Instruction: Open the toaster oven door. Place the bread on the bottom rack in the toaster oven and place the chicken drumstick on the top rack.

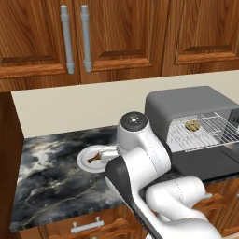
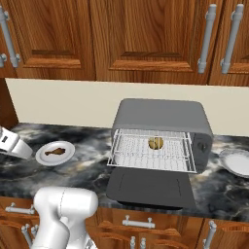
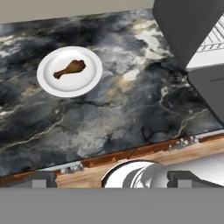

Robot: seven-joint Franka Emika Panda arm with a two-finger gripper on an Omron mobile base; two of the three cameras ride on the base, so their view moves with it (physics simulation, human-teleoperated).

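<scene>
hovering end effector (image 3: 112, 178) jaws apart, above counter edge, chicken drumstick (image 3: 70, 69) beyond

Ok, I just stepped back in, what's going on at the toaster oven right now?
The toaster oven door is folded down flat and a wire rack is pulled out with the bread sitting on it; which of the two racks it is, I cannot tell. The chicken drumstick lies on a white plate on the counter, left of the toaster oven. The claw is open, holds nothing, and looks toward that plate from a way off.
</scene>
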